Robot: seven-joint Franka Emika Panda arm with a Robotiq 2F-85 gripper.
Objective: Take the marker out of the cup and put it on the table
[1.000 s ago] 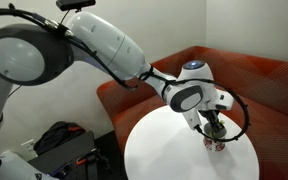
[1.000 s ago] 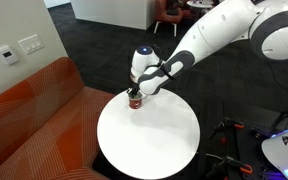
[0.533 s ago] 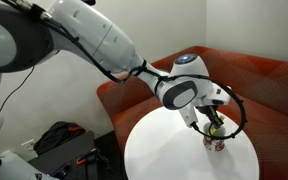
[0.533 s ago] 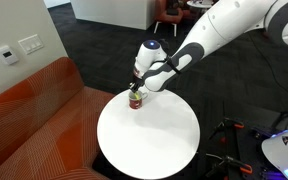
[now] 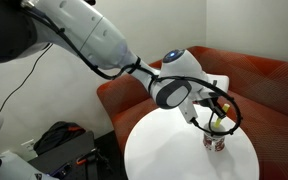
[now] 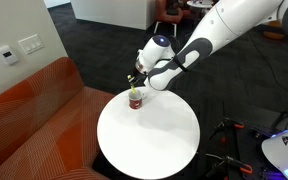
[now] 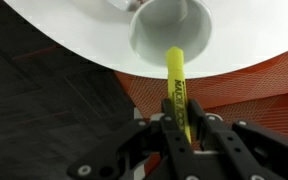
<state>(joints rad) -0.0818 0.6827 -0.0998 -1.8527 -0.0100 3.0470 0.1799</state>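
My gripper (image 7: 185, 132) is shut on the yellow-green marker (image 7: 177, 85) and holds it lifted above the cup (image 7: 169, 32). In the wrist view the marker's tip hangs at the cup's open mouth. The cup, white with a dark red pattern, stands on the round white table (image 5: 174, 150) near its far edge in both exterior views (image 5: 218, 142) (image 6: 136, 99). In an exterior view the gripper (image 5: 214, 122) is just above the cup, with the marker (image 5: 213, 124) showing as a yellow spot. In the exterior view from across the table the gripper (image 6: 135, 82) hovers over the cup.
A reddish-brown curved sofa (image 6: 34, 120) (image 5: 259, 85) wraps close round the table's far side. A black bag and equipment (image 5: 64, 145) stand beside the robot base. More gear stands at the table's other side (image 6: 249, 150). The table (image 6: 149, 140) stands on dark carpet.
My gripper has risen from down at the cup to above it, drawing the marker up out of the cup. The arm has swung upward. The cup has not moved.
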